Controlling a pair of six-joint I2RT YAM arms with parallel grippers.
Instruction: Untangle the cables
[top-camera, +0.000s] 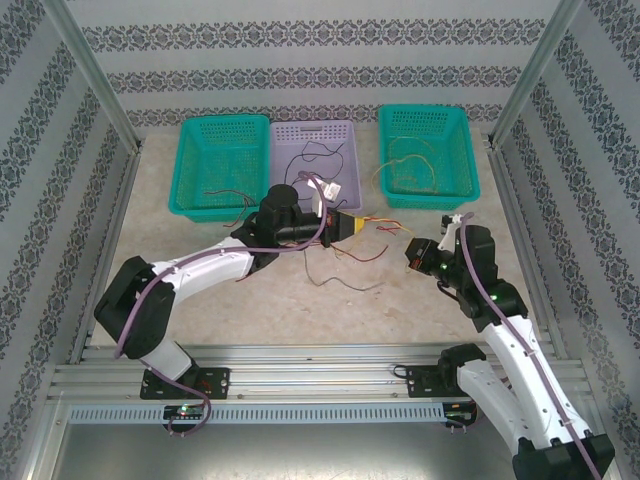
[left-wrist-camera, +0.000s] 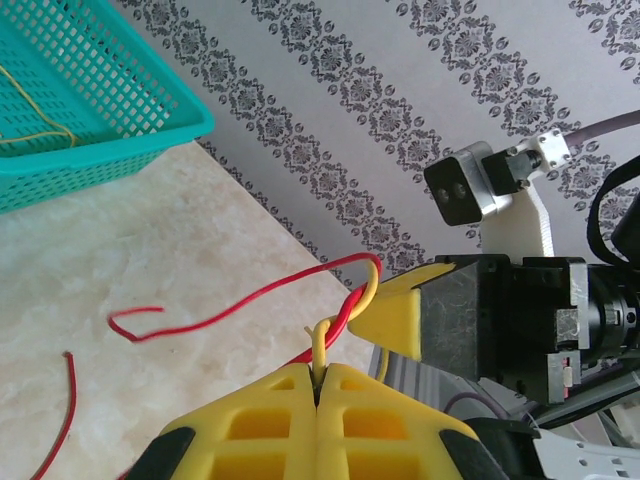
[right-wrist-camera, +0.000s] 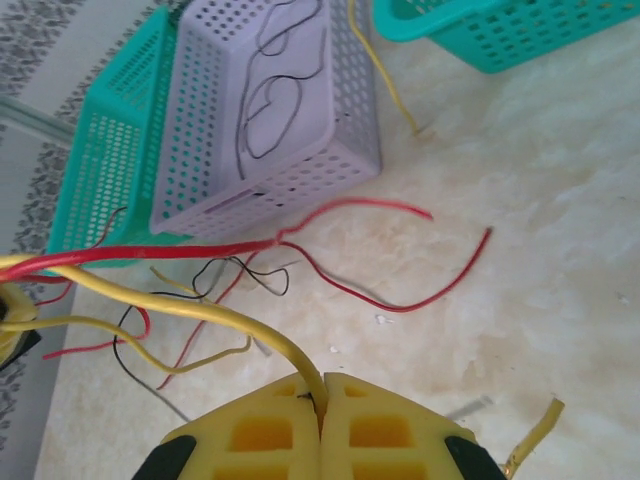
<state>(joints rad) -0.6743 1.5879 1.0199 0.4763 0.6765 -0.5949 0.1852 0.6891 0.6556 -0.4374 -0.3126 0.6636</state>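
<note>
Pinching a yellow cable (left-wrist-camera: 320, 345) between shut pads, the left claw (left-wrist-camera: 318, 385) holds it just where a red cable (left-wrist-camera: 250, 297) twists round it. The right claw (right-wrist-camera: 320, 400) is likewise clamped tight on yellow cable (right-wrist-camera: 200, 312). Farther out, more red and black strands (right-wrist-camera: 232, 262) lie loose on the desk (right-wrist-camera: 560, 250), beside a lilac basket (right-wrist-camera: 340, 150) holding black wires (right-wrist-camera: 242, 140), with teal baskets (right-wrist-camera: 500, 35) on either side of it.

Bright, even, diffuse light; shadows are faint. The table (right-wrist-camera: 570, 260) washes out pale at right in the right wrist view; cables (right-wrist-camera: 150, 253) look sharp.
</note>
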